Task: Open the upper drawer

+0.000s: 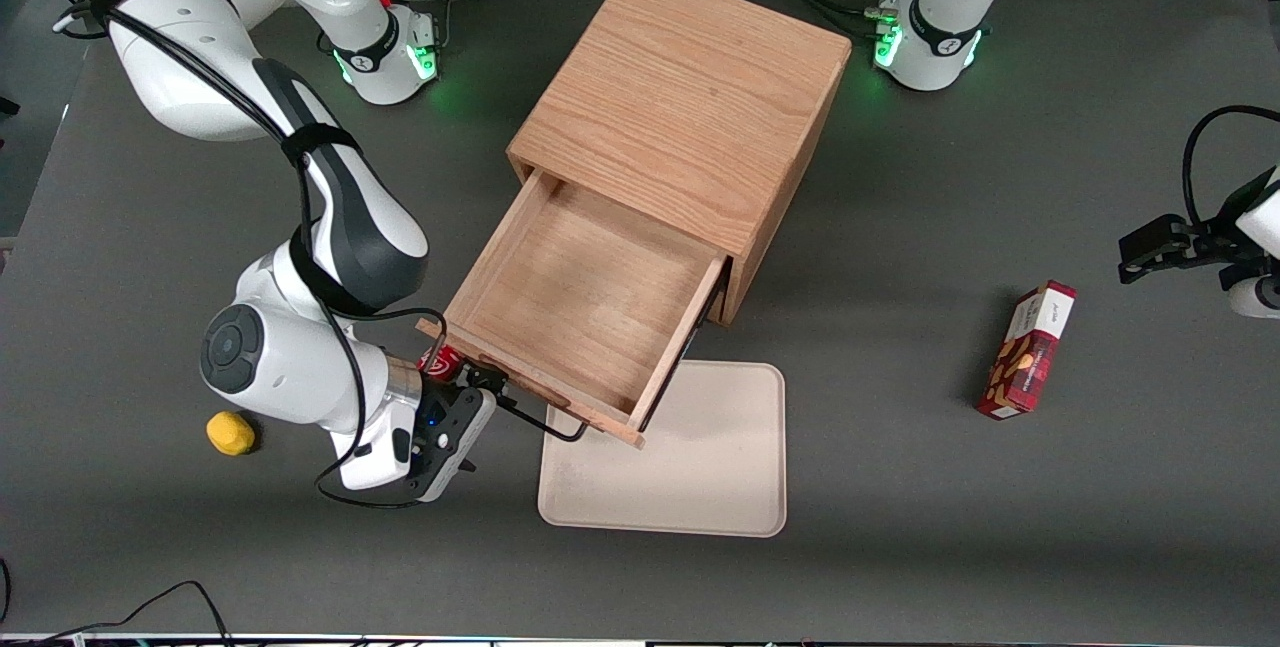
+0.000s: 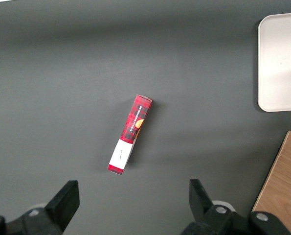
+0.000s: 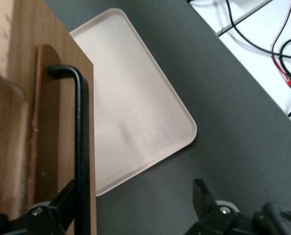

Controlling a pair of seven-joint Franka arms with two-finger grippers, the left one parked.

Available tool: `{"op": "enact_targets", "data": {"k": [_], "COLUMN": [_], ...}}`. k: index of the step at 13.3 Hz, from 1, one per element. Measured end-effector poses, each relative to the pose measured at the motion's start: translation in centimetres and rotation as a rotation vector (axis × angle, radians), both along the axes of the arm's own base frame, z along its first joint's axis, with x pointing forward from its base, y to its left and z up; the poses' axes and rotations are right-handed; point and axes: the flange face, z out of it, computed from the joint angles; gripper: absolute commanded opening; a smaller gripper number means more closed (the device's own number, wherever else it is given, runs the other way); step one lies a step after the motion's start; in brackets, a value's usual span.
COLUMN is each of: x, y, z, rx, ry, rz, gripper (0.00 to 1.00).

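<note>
Front view shows the upper drawer (image 1: pixel 585 312) pulled well out of the oak cabinet (image 1: pixel 680 117), its empty tray of smooth light wood hanging above the edge of the cream tray (image 1: pixel 700 487). The gripper (image 1: pixel 490 389) sits at the drawer front, fingers spread wide, one finger (image 3: pixel 62 205) touching the thin black wire handle (image 3: pixel 81 147). Judging by looks, it is rigid, light and slides easily; the stiff bar is the natural hold.

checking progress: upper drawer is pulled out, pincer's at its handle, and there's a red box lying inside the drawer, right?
Not quite. The front view shows the upper drawer pulled out but bare inside; the red box lies on the table toward the parked arm's end. The pincer is at the black handle, fingers apart.
</note>
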Motion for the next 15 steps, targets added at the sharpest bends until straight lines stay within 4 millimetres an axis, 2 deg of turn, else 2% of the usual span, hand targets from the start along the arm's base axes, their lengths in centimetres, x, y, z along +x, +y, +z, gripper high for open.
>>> {"op": "enact_targets", "data": {"k": [2, 4, 7, 9, 11, 13, 15], "x": [-0.4, -1.8, -4.4, -6.0, -7.8, -10.3, -11.9], "y": [1.1, 2.3, 1.5, -1.0, -4.8, -7.5, -11.7], "z": [2.6, 6.5, 12.8, 16.7, 19.3, 20.5, 20.1], "rx": [0.058, 0.095, 0.061, -0.005, -0.162, -0.273, -0.311], "ry": [0.018, 0.062, 0.125, 0.116, 0.03, -0.023, -0.077], "rz": [-0.066, -0.147, -0.251, -0.288, -0.342, -0.382, -0.455], "gripper": [1.0, 1.0, 1.0, 1.0, 1.0, 1.0, 1.0]}}
